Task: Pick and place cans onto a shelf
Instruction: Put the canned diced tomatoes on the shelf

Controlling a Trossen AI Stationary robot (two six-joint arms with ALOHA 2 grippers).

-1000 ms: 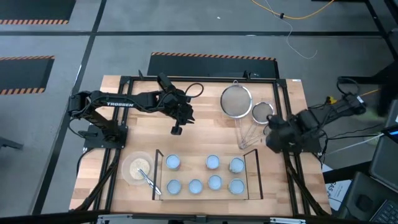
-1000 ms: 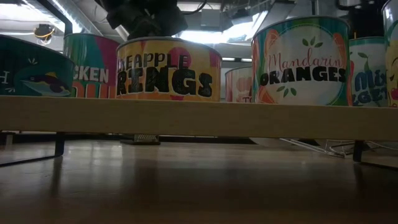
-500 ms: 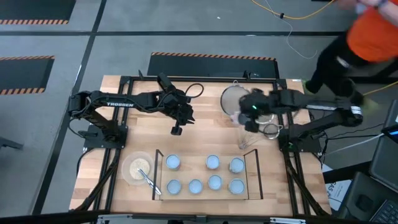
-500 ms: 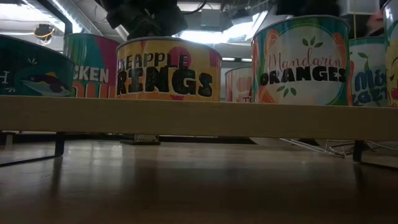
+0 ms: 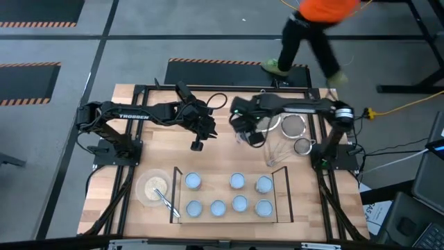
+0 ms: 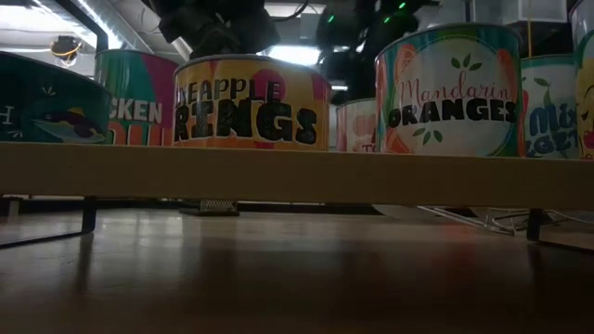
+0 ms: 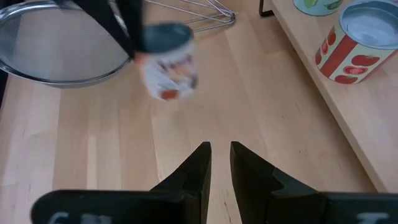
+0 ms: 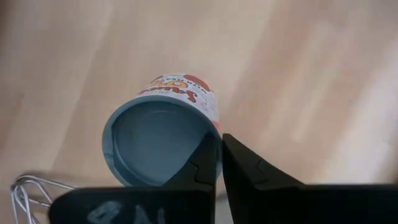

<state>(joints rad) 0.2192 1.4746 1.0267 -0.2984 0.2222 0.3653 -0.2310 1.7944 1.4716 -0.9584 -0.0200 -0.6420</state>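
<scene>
Seven cans (image 5: 236,182) are being carried by the shelf (image 5: 277,212) at the near edge of the worktop (image 5: 229,149): three in the back row, four in the front row, all upright with pale blue tops showing. No contents can be seen, the tops being closed. In the low view the labels are being read as pineapple rings (image 6: 251,102), mandarin oranges (image 6: 448,88) and a partly hidden chicken can (image 6: 135,97); a tomato-labelled can (image 7: 357,38) is being seen on the shelf in the left wrist view.

An eighth can (image 8: 163,137) is being gripped by its rim in the right end effector (image 8: 219,163), whose fingers (image 8: 205,163) are being pressed nearly together on the rim wall. It is being held tilted above the bare worktop, behind the shelf and well apart from it, just beside the large wire-mesh strainer (image 7: 59,46). The open-looking hollow end is being turned toward the wrist camera; nothing is being seen inside it. In the high view this end effector (image 5: 248,132) is being placed mid-worktop.

The left end effector (image 5: 197,144) is being held over the worktop left of centre, its fingers (image 7: 194,171) slightly parted and grasping nothing.

A pale bowl (image 5: 154,187) with a utensil (image 5: 165,203) in it is being seen left of the shelf. A smaller strainer (image 5: 293,126) is lying at the far right. A person (image 5: 316,28) is being seen on the floor beyond the worktop.
</scene>
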